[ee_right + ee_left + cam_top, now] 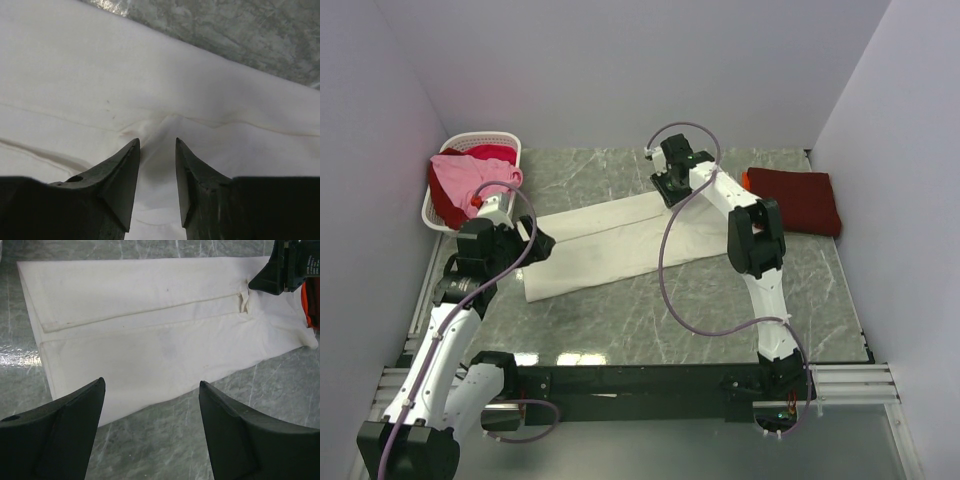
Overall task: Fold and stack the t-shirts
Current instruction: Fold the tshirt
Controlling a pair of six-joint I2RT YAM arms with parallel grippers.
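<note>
The cream-white t-shirt (pixel 610 245), soft matte cloth folded into a long flat band, lies on the grey, veined, marble-look worktop (pixel 620 330). Its long axis runs from near left to far right. The left claw (pixel 150 385) hangs spread wide over the near-left end. The right claw (pixel 157 142) presses on the far-right end, fingers narrowly apart, with cloth puckering between them.

Left arm (pixel 442 342) and right arm (pixel 767 300): white casings, black joints, a mauve cable (pixel 661 265) looped along each. Left hand (pixel 151 381) and right hand (pixel 157 140): black tapered fingers (pixel 120 175), one with a small hole, possibly a screw recess.
</note>
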